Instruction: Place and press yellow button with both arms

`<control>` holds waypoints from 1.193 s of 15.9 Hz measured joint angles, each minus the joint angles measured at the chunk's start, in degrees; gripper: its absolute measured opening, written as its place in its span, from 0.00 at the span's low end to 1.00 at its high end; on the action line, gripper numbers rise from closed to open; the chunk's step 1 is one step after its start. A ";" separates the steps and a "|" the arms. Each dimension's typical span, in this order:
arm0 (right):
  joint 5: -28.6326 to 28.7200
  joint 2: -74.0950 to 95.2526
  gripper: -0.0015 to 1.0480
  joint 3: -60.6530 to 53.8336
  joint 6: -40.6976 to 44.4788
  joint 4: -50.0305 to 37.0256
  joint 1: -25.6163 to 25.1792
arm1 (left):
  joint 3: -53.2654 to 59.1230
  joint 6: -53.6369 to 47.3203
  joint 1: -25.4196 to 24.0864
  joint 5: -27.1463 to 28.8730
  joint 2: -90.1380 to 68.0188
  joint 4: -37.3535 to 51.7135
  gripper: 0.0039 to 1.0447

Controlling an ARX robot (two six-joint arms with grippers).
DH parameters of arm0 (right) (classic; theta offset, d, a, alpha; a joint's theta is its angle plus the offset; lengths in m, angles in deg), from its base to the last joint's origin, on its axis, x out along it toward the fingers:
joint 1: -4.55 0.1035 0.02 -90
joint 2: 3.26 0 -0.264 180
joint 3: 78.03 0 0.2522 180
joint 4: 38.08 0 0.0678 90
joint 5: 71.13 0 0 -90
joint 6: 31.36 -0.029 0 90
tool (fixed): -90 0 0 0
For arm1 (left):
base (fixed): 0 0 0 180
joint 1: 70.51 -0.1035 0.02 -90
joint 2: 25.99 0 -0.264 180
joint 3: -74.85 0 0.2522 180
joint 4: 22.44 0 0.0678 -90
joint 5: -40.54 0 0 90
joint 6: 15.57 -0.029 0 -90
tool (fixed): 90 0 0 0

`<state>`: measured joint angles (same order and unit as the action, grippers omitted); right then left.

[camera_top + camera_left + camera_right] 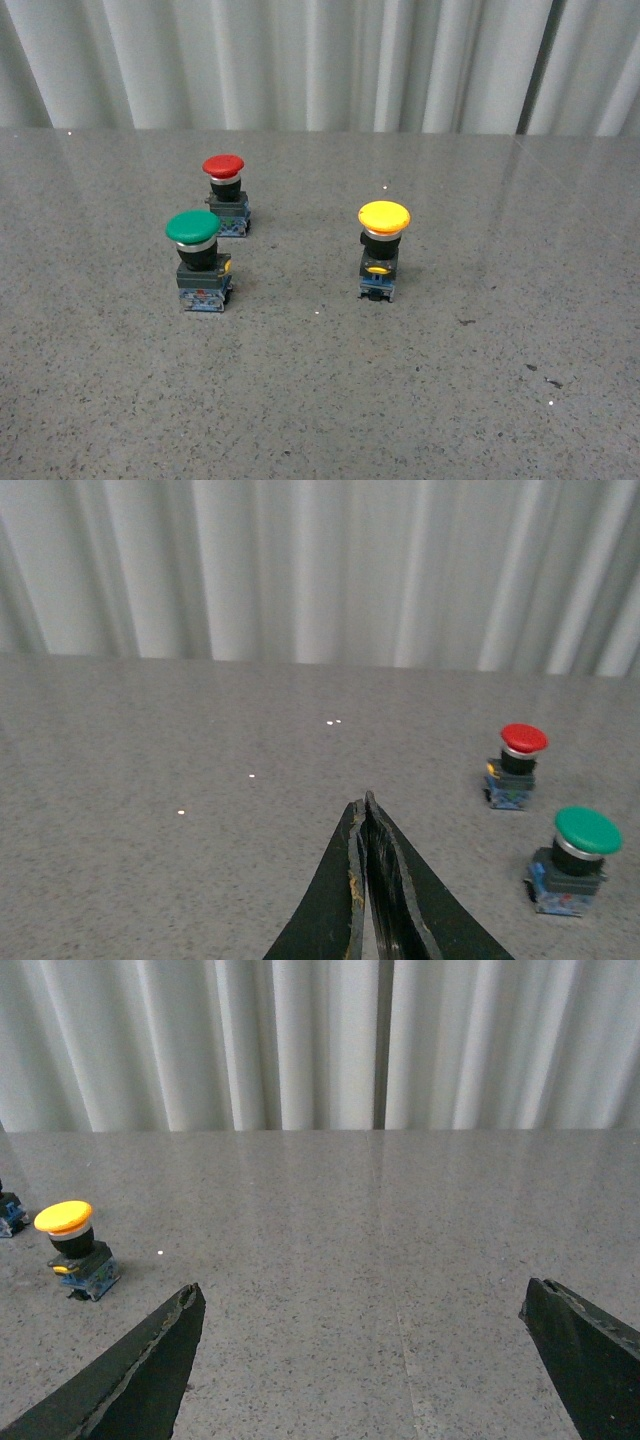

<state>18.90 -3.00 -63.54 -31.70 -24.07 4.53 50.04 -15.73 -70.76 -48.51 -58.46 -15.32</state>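
Observation:
The yellow button (pixel 383 248) stands upright on the grey speckled table, right of centre in the front view, with its yellow cap up and blue base down. It also shows in the right wrist view (pixel 72 1248), well off to the side of my right gripper (pixel 365 1295), which is wide open and empty over bare table. My left gripper (pixel 363 805) is shut on nothing, its flat black fingers pressed together, apart from all buttons. Neither arm shows in the front view.
A green-capped button (pixel 198 259) and a red-capped button (pixel 226 193) stand left of the yellow one; both also show in the left wrist view (pixel 575 860) (pixel 516 765). A pale pleated curtain (pixel 320 60) backs the table's far edge.

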 joint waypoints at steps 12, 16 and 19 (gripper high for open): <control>0.00 0.00 0.94 0.00 0.00 0.00 0.00 | 8.61 0.13 0.42 -0.96 15.91 -6.84 0.01; 0.00 0.00 0.94 0.00 0.00 0.00 0.00 | 10.25 0.15 0.42 -0.96 20.09 -8.39 0.01; 0.00 0.00 0.94 0.00 0.00 0.00 0.00 | 10.25 0.13 0.42 -0.94 22.82 -11.23 0.01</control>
<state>18.90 -3.00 -63.54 -31.70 -24.07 4.53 60.29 -15.60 -70.34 -49.45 -35.64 -26.55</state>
